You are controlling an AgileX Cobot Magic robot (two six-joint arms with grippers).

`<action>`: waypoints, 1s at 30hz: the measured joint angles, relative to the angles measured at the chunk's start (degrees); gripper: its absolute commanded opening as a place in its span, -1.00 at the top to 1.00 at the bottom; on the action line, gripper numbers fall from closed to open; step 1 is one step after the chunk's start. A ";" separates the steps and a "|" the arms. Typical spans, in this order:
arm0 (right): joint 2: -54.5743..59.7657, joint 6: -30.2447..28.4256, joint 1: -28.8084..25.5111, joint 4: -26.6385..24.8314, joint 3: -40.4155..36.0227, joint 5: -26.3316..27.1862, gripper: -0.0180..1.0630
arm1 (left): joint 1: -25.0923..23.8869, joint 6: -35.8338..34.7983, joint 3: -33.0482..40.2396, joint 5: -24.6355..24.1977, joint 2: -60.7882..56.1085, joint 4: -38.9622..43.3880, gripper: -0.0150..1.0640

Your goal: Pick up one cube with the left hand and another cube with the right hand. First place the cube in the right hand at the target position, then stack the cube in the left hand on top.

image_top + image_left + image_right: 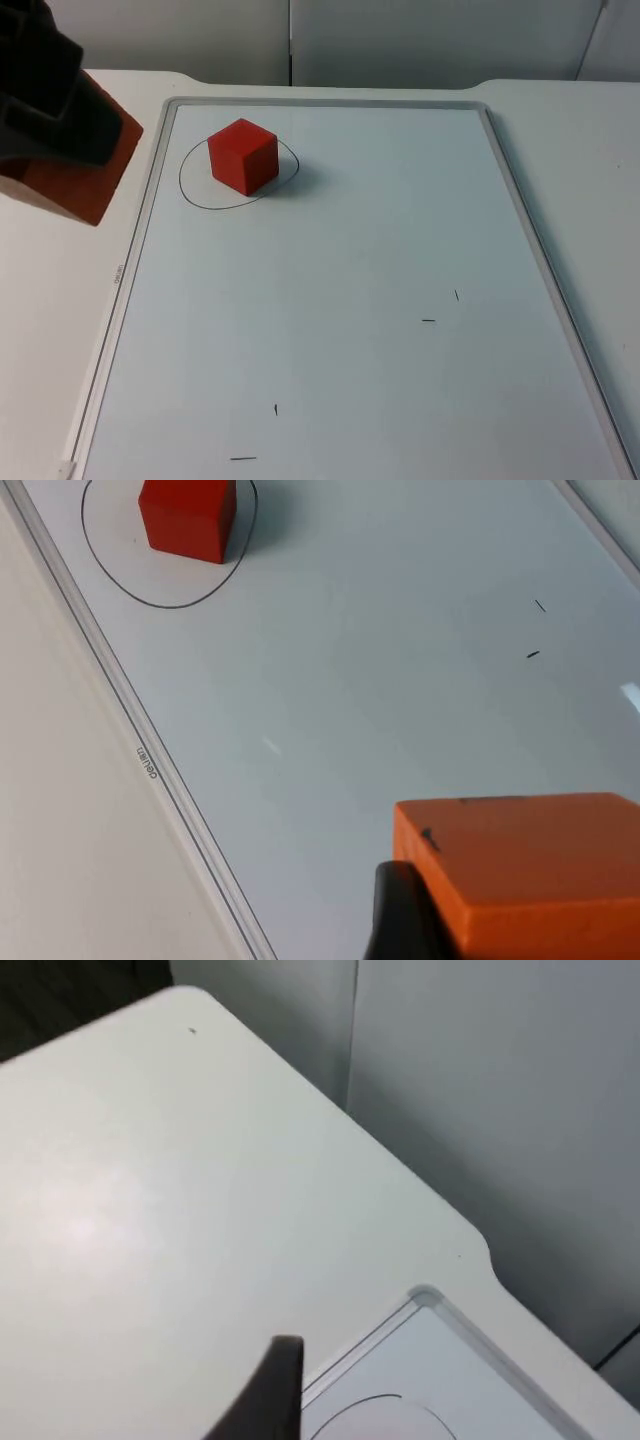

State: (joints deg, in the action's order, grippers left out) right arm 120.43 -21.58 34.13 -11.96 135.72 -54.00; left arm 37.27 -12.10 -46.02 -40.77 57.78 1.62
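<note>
Board: a whiteboard (330,300) with a pale frame lies flat on the white counter (60,330); a few short pen ticks mark its near half.
Ring: a hand-drawn circle (186,180) sits near the board's far left corner; it is also seen from the left wrist (110,580), and part of its arc from the right wrist (370,1405).
Red cube: red cube (243,155) stands inside the ring, resting on the board, one edge turned toward the top camera; from the left wrist (188,515) it is well apart from the held cube and nothing touches it.
Orange cube: orange cube (70,170) is up off the surface at the left, over the counter just outside the board's left frame; from the left wrist (525,875) its top face carries small dark specks.
Left hand: left hand (45,110) is closed on the orange cube, black fingers clamped against its sides, one fingertip (400,910) pressed to the cube's near face.
Right hand: right hand (275,1390) hangs over the bare counter beyond the board's far corner, near the grey partition wall (480,1090); one dark fingertip is visible, and I cannot tell how wide the fingers stand.
</note>
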 measured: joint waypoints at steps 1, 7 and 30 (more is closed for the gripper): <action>-1.98 -0.48 0.00 -0.57 0.00 -1.67 -0.81 | 0.00 0.00 0.00 0.00 0.00 0.09 0.97; -13.17 -2.15 0.00 -2.79 0.00 -9.35 -0.81 | 0.00 0.50 0.00 0.00 0.00 1.40 0.97; -37.59 -4.52 0.00 -6.18 0.09 -15.88 -0.73 | 0.00 3.17 -4.98 8.00 14.22 3.68 0.97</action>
State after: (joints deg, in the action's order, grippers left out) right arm 82.84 -26.10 34.13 -18.13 135.81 -69.88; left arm 37.27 -8.93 -51.00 -32.77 72.00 5.30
